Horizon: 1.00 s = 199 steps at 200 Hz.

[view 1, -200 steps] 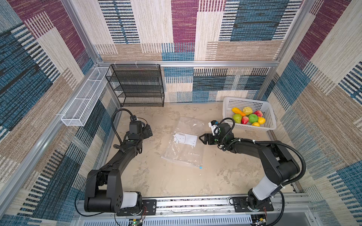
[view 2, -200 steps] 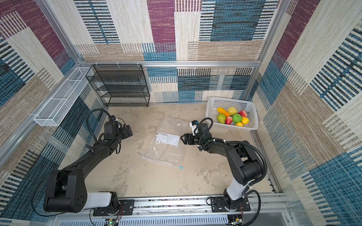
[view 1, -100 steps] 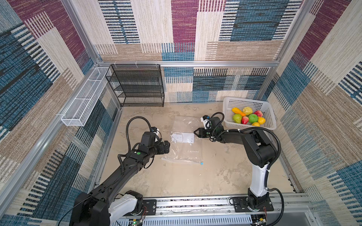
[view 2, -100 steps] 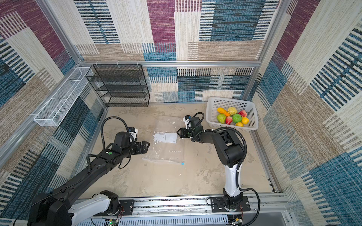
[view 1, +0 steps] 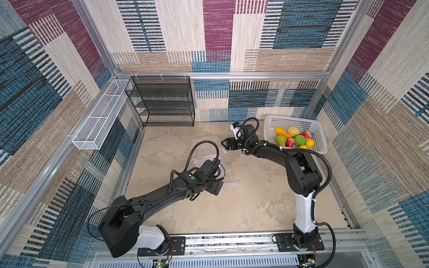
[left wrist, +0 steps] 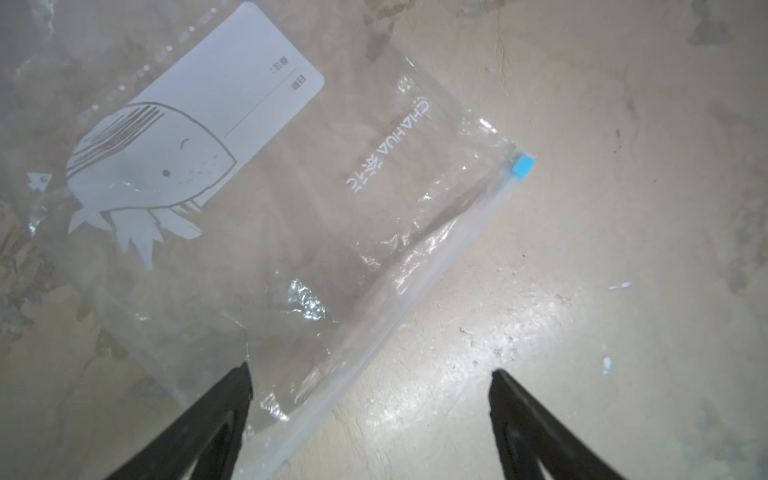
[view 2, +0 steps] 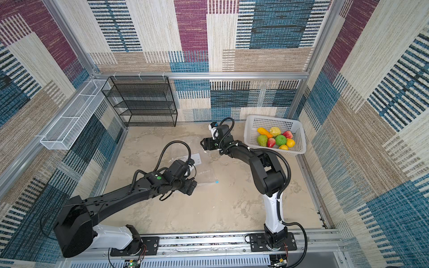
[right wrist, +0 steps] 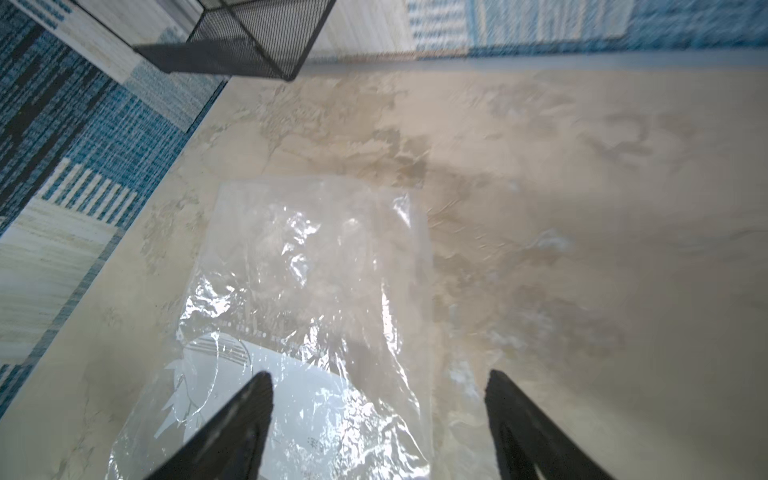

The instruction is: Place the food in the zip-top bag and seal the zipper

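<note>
The zip-top bag (view 1: 228, 170) (view 2: 206, 168) lies flat and empty mid-table, its white whale label (left wrist: 199, 124) facing up. The zipper (left wrist: 415, 307) runs along its near edge and ends at the light-blue slider (left wrist: 523, 165) (view 1: 238, 182). My left gripper (left wrist: 370, 369) (view 1: 217, 185) hovers open over that edge, one fingertip above the plastic and one above bare table. My right gripper (right wrist: 379, 375) (view 1: 224, 143) hangs open over the bag's far end (right wrist: 316, 270), holding nothing. The food (view 1: 293, 139) (view 2: 276, 139) sits piled in the white basket (view 1: 294, 118).
A black wire rack (view 1: 162, 102) (right wrist: 249, 37) stands against the back wall. A white wire tray (view 1: 99, 120) is fixed along the left wall. The basket (view 2: 274, 118) sits in the back right corner, just behind my right arm.
My left arm has swung in from the left wall to the bag's zipper edge. My right gripper has moved from the bag's right side to its far end.
</note>
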Tool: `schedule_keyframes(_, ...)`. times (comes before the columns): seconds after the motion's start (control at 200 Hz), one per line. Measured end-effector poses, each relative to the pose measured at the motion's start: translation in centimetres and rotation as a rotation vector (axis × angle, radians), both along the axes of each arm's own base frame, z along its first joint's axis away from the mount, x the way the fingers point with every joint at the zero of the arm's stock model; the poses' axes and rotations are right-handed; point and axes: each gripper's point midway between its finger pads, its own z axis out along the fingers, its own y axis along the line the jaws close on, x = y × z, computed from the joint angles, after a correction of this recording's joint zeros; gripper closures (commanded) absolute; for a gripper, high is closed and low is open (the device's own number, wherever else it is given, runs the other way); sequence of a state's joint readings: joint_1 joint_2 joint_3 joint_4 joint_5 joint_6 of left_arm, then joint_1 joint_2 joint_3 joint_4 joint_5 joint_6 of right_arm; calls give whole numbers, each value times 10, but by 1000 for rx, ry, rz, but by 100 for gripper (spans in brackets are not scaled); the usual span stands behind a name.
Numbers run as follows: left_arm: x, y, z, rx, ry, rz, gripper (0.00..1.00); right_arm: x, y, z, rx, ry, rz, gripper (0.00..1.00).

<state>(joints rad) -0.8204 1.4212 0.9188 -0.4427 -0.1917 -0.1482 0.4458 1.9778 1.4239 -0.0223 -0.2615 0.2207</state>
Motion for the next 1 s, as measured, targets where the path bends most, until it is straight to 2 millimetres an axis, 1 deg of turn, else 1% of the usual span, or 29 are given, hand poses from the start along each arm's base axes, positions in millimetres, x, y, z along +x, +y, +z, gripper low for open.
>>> schedule_keyframes(0.08,1,-10,-11,79,-19,-61,11,-3,-22,29,-56,-68,-77,1)
schedule_keyframes(0.15,1,-17,-21,142,-26,-114,13,-6,-44,47,-108,-109,-156,1)
schedule_keyframes(0.21,4,-21,-27,181,-32,-146,14,-11,-67,55,-154,-119,-232,1)
schedule_keyframes(0.291,10,-26,-35,224,-43,-175,17,-22,-97,59,-212,-120,-323,1)
schedule_keyframes(0.351,14,-26,-41,257,-47,-190,17,-31,-117,58,-249,-115,-376,1)
schedule_keyframes(0.391,15,-26,-46,280,-47,-198,17,-39,-127,57,-265,-108,-395,1)
schedule_keyframes(0.431,16,-24,-52,306,-45,-205,18,-46,-138,53,-277,-99,-413,1)
schedule_keyframes(0.506,18,-20,-60,347,-46,-212,23,-61,-160,42,-288,-70,-458,1)
schedule_keyframes(0.566,20,-19,-63,372,-49,-214,30,-69,-181,30,-283,-35,-510,1)
schedule_keyframes(0.636,23,-19,-65,383,-53,-213,42,-78,-201,15,-284,7,-562,1)
schedule_keyframes(0.681,24,-20,-65,385,-58,-212,51,-84,-204,9,-280,23,-568,1)
schedule_keyframes(0.756,26,-20,-64,390,-68,-210,63,-92,-201,8,-260,31,-545,1)
schedule_keyframes(0.821,28,-20,-63,387,-75,-206,81,-97,-197,10,-237,28,-521,1)
schedule_keyframes(0.867,29,-20,-62,385,-77,-204,100,-100,-195,12,-221,23,-507,1)
schedule_keyframes(0.997,34,-19,-57,380,-90,-198,100,-109,-182,15,-157,15,-438,1)
